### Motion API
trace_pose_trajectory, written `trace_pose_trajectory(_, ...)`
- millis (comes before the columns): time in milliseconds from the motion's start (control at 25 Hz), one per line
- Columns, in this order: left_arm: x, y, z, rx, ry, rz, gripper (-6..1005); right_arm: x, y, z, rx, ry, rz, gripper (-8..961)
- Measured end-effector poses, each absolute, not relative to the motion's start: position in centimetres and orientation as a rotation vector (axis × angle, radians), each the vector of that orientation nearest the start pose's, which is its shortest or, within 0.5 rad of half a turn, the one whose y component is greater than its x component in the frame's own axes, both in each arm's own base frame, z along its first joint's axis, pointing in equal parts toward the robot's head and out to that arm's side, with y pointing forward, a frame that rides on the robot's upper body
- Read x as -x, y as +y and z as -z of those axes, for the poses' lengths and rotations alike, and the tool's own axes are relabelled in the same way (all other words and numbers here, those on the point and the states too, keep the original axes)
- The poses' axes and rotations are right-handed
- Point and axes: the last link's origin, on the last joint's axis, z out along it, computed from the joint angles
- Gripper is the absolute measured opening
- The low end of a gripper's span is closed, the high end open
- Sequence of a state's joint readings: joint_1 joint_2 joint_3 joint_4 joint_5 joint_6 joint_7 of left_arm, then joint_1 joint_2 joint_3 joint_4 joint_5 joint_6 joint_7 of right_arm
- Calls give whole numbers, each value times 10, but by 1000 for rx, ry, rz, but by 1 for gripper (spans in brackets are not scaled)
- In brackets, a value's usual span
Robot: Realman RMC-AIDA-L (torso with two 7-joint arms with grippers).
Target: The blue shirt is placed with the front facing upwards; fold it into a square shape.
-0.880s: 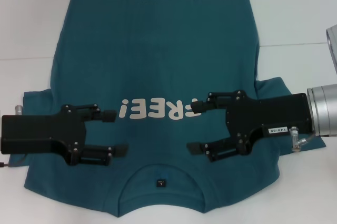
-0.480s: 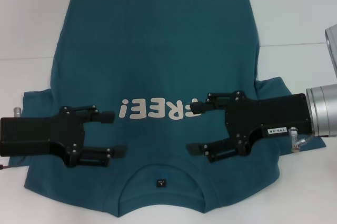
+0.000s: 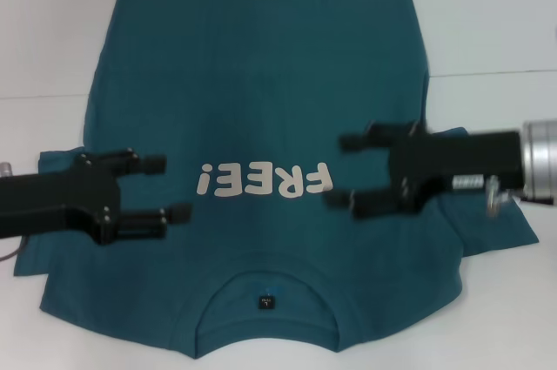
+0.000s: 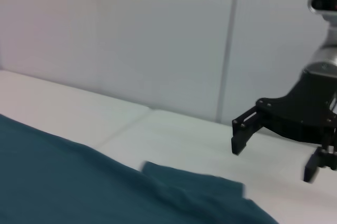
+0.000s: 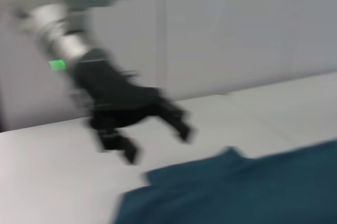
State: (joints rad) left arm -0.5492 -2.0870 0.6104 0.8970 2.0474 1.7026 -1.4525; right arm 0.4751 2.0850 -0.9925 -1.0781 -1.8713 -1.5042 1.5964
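Pulling outward since a sec ago, left hand [image 3: 170, 187] & right hand [image 3: 342, 171], both unclenched, clear teal-blue cotton T-shirt [image 3: 261, 83]; sleeve grabs likely next.

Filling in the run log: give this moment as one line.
blue shirt: flat, front up, unfolded | left gripper: open, above left chest | right gripper: open, above right chest

One blue shirt [image 3: 261, 109] laid out flat, two grippers over it: left gripper [image 3: 170, 187] and right gripper [image 3: 344, 171], one either side of its white lettering [image 3: 264, 181].
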Motion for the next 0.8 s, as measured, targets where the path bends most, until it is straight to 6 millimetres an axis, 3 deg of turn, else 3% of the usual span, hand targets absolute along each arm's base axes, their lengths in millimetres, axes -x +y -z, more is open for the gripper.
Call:
trace_pose_trajectory(320, 244, 351, -34, 2600, -521, 743, 861, -229, 377, -59, 2509, 630, -471, 916)
trace_pose_trajectory(480, 243, 357, -19, 2560, -541, 744, 861, -243, 381, -70, 2445, 729, -359, 916)
trace_pose_trajectory(800, 233, 362, -7, 2577, -559, 773, 861, -265, 378, -89, 2354, 873, -119, 916)
